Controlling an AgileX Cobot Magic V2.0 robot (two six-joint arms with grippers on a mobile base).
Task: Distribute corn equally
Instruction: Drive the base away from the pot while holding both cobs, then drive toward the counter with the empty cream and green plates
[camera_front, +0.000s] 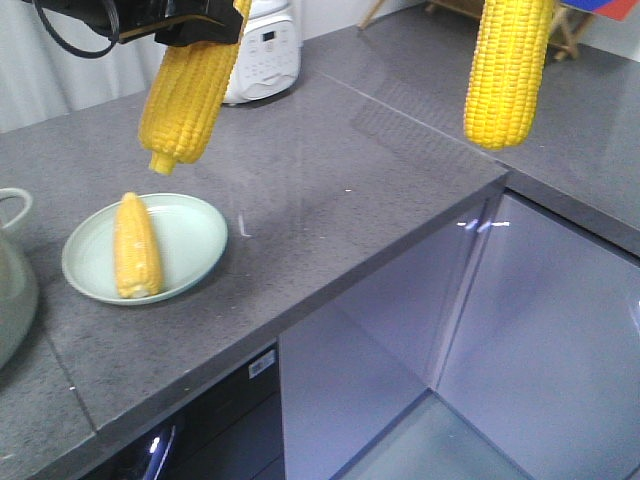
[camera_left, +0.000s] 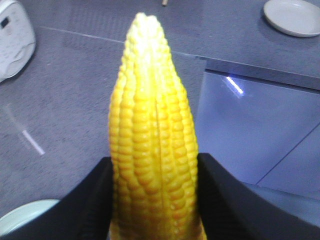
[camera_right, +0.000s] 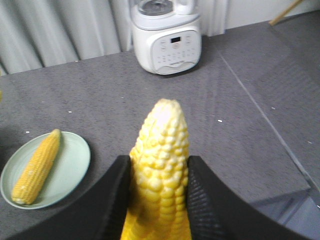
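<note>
Your left end effector (camera_left: 154, 165) is squeezing a bright yellow, bumpy corn cob, the left cob (camera_left: 150, 100), between its two black fingers. The fingers are pressing on both sides of the cob's upper part, and the lower end is hanging free. This cob is tilting in the air just above the far rim of the round pale green plate (camera_front: 195, 240).

Your right end effector (camera_right: 160, 162) is gripping a second bright yellow corn cob, the right cob (camera_right: 162, 135), in the same way. It is hanging well to the right of the pale green plate, over the corner of the grey speckled stone surface (camera_front: 330, 200).

A third yellow corn cob (camera_front: 135, 245) is lying inside the pale green plate, toward its left side.

Each cob is looking hard and stiff, so I am guessing it is not going to bend or squash. It is probably a bit heavy, and it is round, so it may roll or slip. The thick part is looking like the best place to hold, not the thin pale tip.

A whitish round plate (camera_left: 294, 17) is sitting far to the right of the pale green plate, and no corn is showing on it.
</note>
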